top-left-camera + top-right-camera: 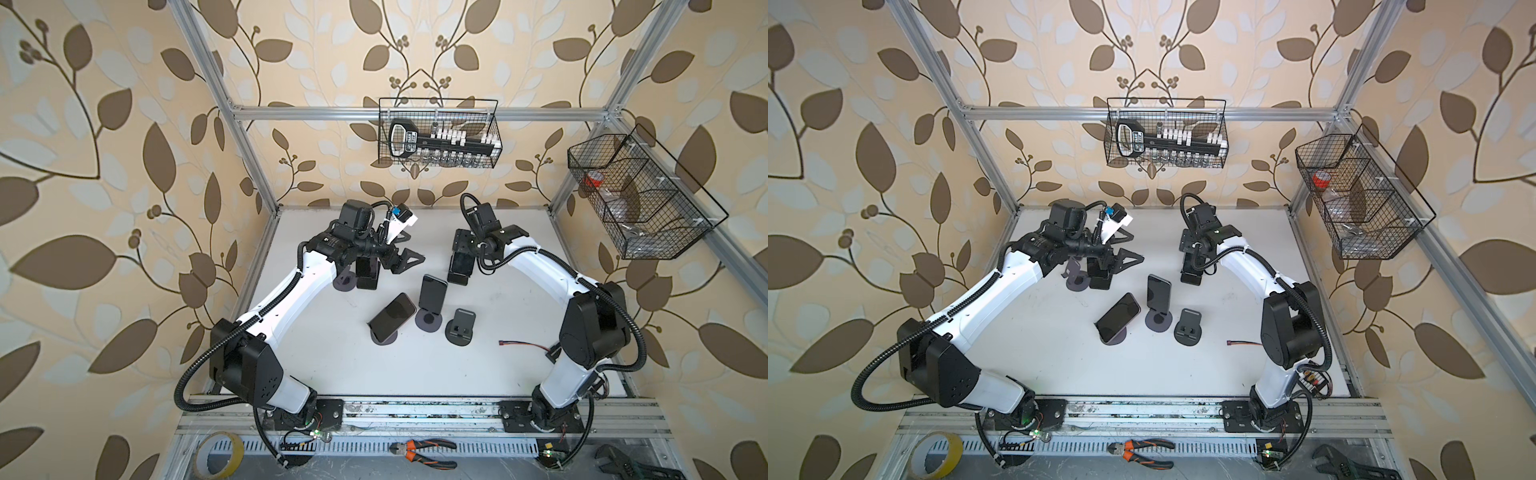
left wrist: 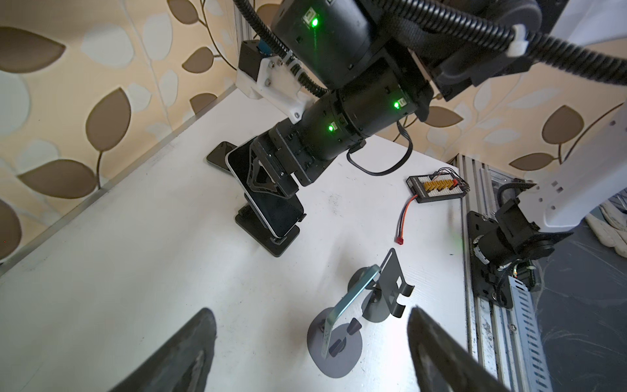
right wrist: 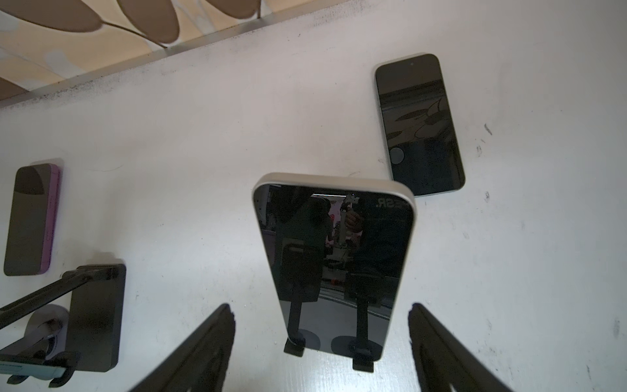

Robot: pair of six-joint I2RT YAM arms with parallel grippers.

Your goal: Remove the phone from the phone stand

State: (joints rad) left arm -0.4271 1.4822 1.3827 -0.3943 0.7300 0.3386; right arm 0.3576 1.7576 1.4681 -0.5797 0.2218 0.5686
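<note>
**Right gripper straddles the phone, not closed on it**

The right wrist view settles what the top views cannot. The right gripper [image 3: 319, 305] stands wide, one finger on each side of the phone [image 3: 336, 244], with a bare strip of table [image 3: 203, 152] showing in both gaps. The phone leans with its screen dark and its lower edge caught in two hooks of the phone stand [image 2: 283, 242], toward the back of the table. In both top views the wrist covers most of it.

Only the wrist views show the flat phone [image 3: 420, 125], which lies on the table just behind the stand. A purple-cased phone [image 3: 30, 220] lies well apart from it.

The left gripper [image 2: 311, 309] is wide and empty, hovering above the table.

The top views give the room. Open table lies between the phone stand and the middle group of a tilted phone [image 1: 392, 316], an upright phone [image 1: 433, 291] and an empty stand [image 1: 460, 328]. The back wall [image 3: 68, 51] stands beyond the flat phone.
</note>
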